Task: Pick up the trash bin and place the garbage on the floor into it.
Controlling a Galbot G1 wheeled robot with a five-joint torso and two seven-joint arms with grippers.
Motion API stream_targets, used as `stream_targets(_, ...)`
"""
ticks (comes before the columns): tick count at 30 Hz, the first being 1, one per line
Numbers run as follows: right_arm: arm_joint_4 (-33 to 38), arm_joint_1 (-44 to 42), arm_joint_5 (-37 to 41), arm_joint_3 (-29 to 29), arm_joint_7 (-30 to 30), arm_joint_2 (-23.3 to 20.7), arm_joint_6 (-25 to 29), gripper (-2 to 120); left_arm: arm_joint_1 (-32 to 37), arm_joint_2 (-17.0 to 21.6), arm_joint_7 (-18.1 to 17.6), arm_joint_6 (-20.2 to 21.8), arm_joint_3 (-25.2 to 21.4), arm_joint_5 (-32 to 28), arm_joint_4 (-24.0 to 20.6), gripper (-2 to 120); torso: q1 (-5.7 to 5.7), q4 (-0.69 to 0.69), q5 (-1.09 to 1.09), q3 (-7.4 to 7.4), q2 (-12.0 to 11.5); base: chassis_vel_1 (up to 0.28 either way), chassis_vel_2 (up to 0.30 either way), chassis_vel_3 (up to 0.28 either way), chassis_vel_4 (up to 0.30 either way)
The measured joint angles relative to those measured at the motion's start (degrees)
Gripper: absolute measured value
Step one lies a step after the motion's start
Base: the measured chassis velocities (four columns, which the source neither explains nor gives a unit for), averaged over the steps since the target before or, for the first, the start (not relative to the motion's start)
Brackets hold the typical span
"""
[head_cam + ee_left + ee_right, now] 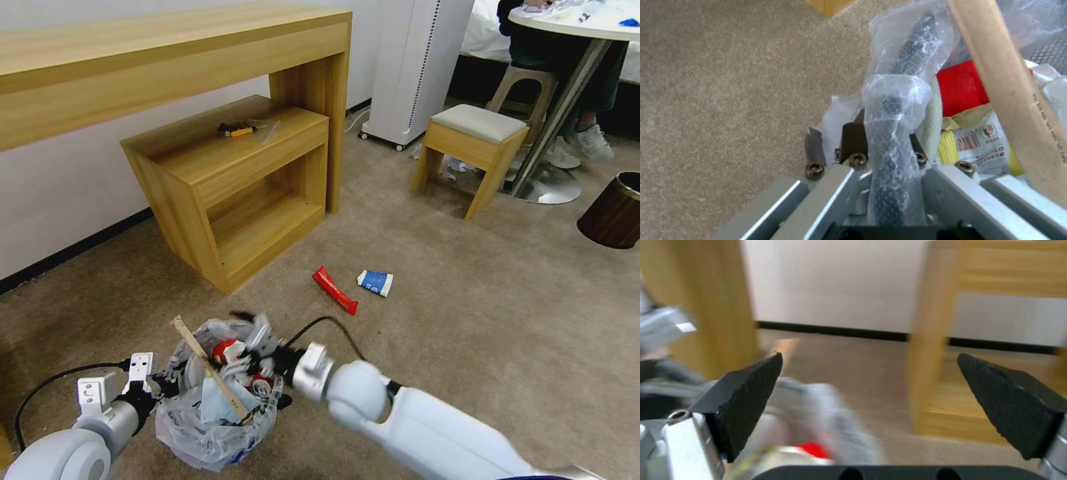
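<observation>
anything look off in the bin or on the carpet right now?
The wooden stick juts out slantwise over the rim of the trash bin instead of lying inside; the left gripper grips that rim. A red wrapper and a blue-white cup lie on the floor. Right gripper is over the bin, jaws open.

Both arms are finished in glossy white with rounded joints and silver wrist collars. Black cables are looped off each wrist. The left gripper (891, 146) is built from grey metal bars fixed with brass-toned hex screws. The right gripper (869, 380) is fitted with black, textured, wedge-shaped fingertips (746, 396).
</observation>
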Motion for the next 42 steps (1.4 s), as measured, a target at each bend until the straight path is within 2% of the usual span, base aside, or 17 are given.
stream_targets(3,1.36,-1.94,0.64,3.46,1.31,-1.81,-1.25,100,-0.1,0.07,-0.04,0.0,0.03,-0.19,0.01,0,0.0,0.0,0.01,0.0,0.0,0.0,0.0,0.0,0.0)
stream_targets(5,1.95,-5.47,0.52,7.73,2.62,-3.74,-2.66,100,-0.18,0.07,-0.09,0.0,0.1,-0.23,0.01,0,0.0,0.0,0.01,0.0,0.0,0.0,0.0,0.0,0.0)
stream_targets(6,1.95,-5.47,0.52,7.73,2.62,-3.74,-2.66,100,-0.18,0.07,-0.09,0.0,0.1,-0.23,0.01,0,0.0,0.0,0.01,0.0,0.0,0.0,0.0,0.0,0.0)
stream_targets(8,1.95,-9.65,-0.94,12.61,3.6,-4.69,-3.18,100,-0.15,0.0,-0.02,0.0,0.08,-0.26,0.0,0,0.0,0.0,0.02,0.0,0.0,0.0,0.0,0.0,0.0)
stream_targets(9,1.95,-9.65,-0.94,12.61,3.6,-4.69,-3.18,100,-0.15,0.0,-0.02,0.0,0.08,-0.26,0.0,0,0.0,0.0,0.02,0.0,0.0,0.0,0.0,0.0,0.0)
stream_targets(12,1.24,-19.77,-5.04,25.82,3.99,-5.41,-2.16,100,-0.38,0.03,0.25,0.0,-0.14,-0.33,0.1,0,0.0,0.0,0.01,0.0,0.0,0.0,0.0,0.0,0.0)
stream_targets(13,1.24,-19.77,-5.04,25.82,3.99,-5.41,-2.16,100,-0.38,0.03,0.25,0.0,-0.14,-0.33,0.1,0,0.0,0.0,0.01,0.0,0.0,0.0,0.0,0.0,0.0)
stream_targets(17,0.56,-33.72,-8.51,41.72,3.95,-2.85,0.77,100,-0.41,0.03,1.12,0.0,-0.41,-0.28,0.38,0,0.0,-0.02,0.01,-0.01,0.0,0.0,0.0,0.0,0.0)
stream_targets(18,0.56,-33.72,-8.51,41.72,3.95,-2.85,0.77,100,-0.41,0.03,1.12,0.0,-0.41,-0.28,0.38,0,0.0,-0.02,0.01,-0.01,0.0,0.0,0.0,0.0,0.0)
stream_targets(21,0.44,-39.19,-8.4,49.29,2.63,-0.63,3.15,100,-0.42,0.09,1.42,0.0,-0.26,-0.21,0.41,0,0.0,-0.02,0.01,-0.01,0.0,0.0,0.0,0.0,0.0)
stream_targets(28,-0.18,-41.44,-8.63,53.12,1.46,1.57,5.95,100,-0.26,-0.09,1.46,0.0,0.08,0.12,0.53,0,0.0,-0.01,0.0,-0.01,0.0,0.0,0.0,0.0,0.0)
stream_targets(42,-0.28,-41.56,-10.35,51.93,1.18,3.22,6.22,100,0.71,-0.43,1.75,-0.01,0.06,0.83,0.05,0,0.0,0.0,-0.01,0.0,0.0,-0.132,0.128,0.126,-0.13)
